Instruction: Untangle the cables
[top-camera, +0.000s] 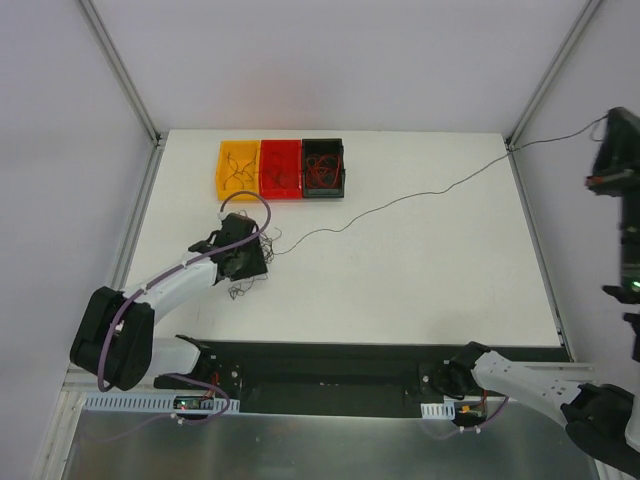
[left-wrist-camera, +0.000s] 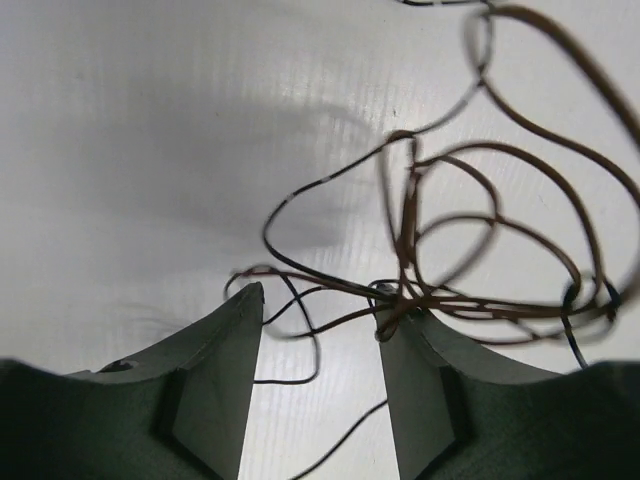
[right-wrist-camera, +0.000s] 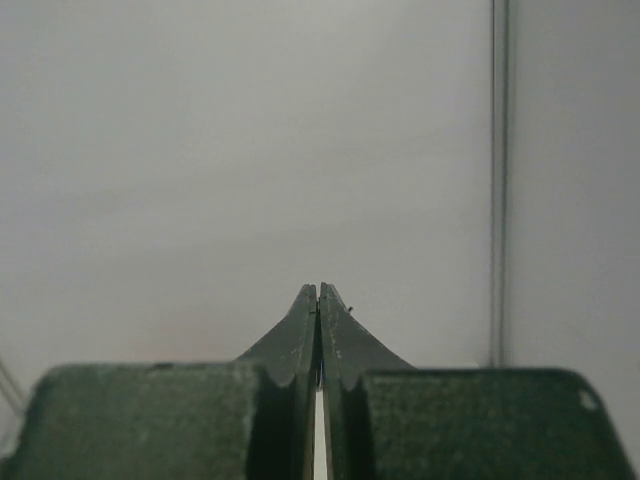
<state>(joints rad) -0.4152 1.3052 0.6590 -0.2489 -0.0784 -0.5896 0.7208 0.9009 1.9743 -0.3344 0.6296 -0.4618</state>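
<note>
A tangle of thin brown and black cables (left-wrist-camera: 470, 240) lies on the white table. My left gripper (left-wrist-camera: 318, 292) hangs low over it, open, with a few strands crossing the gap between its fingers. The right fingertip (left-wrist-camera: 392, 318) touches a knot of brown cable. From above, the left gripper (top-camera: 248, 262) sits on the small tangle (top-camera: 268, 243) at left centre. One long black cable (top-camera: 400, 203) runs from there up and right, off the table, to my raised right gripper (top-camera: 606, 125). In the right wrist view the right gripper (right-wrist-camera: 319, 288) is shut, and the strand is too thin to see there.
Three small bins stand in a row at the table's back left: yellow (top-camera: 222, 170), red (top-camera: 281, 148) and black (top-camera: 324, 144), each holding loose thin wires. Frame posts stand at the back corners. The right arm stands beyond the table's right edge (top-camera: 540, 260).
</note>
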